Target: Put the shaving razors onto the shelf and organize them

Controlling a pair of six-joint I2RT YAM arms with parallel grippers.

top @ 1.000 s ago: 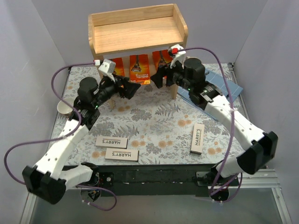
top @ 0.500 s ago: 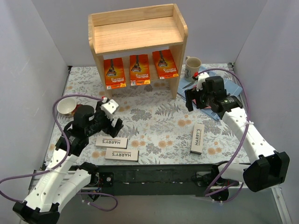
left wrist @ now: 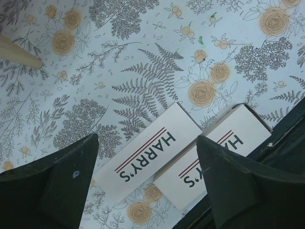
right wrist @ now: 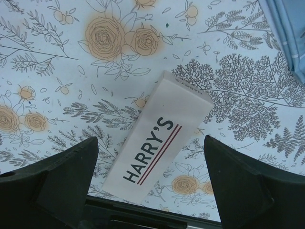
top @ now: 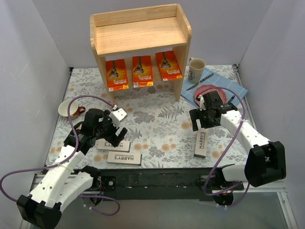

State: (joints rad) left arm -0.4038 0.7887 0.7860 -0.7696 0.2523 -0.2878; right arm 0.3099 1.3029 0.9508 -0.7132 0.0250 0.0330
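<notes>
**top external view.** a light natural-wood two-tier shelf (top: 138,18) stands at the far side of the floral-patterned table (top: 162,119). three flat orange rectangular packs (top: 142,71) stand upright, side by side, on its lower tier. a long narrow white box lettered "harry's" (top: 114,145) lies flat near the left arm, with a second white box (top: 124,158) just beside it on the near side. a third white box (top: 201,142) lies well apart on the right, its length running near to far. the left end effector (top: 114,135) hangs over the first box with its fingers spread, pinching nothing. the right end effector (top: 202,126) hangs above the far end of the third box, also spread wide and holding nothing. a pale mug (top: 196,69) stands right of the shelf, beside a blue cloth (top: 236,88).

**left wrist view.** the left end effector (left wrist: 147,140) shows its dark fingers (left wrist: 62,186) far apart at either side of the frame. the first box (left wrist: 143,160) and the second white box (left wrist: 209,152) lie below it, slanted and side by side on the table.

**right wrist view.** the right end effector (right wrist: 150,142) is spread just as wide. the third white box (right wrist: 159,133) lies slanted between its fingers (right wrist: 248,191), with nothing gripped. a corner of the blue cloth (right wrist: 288,28) shows at the upper right.
</notes>
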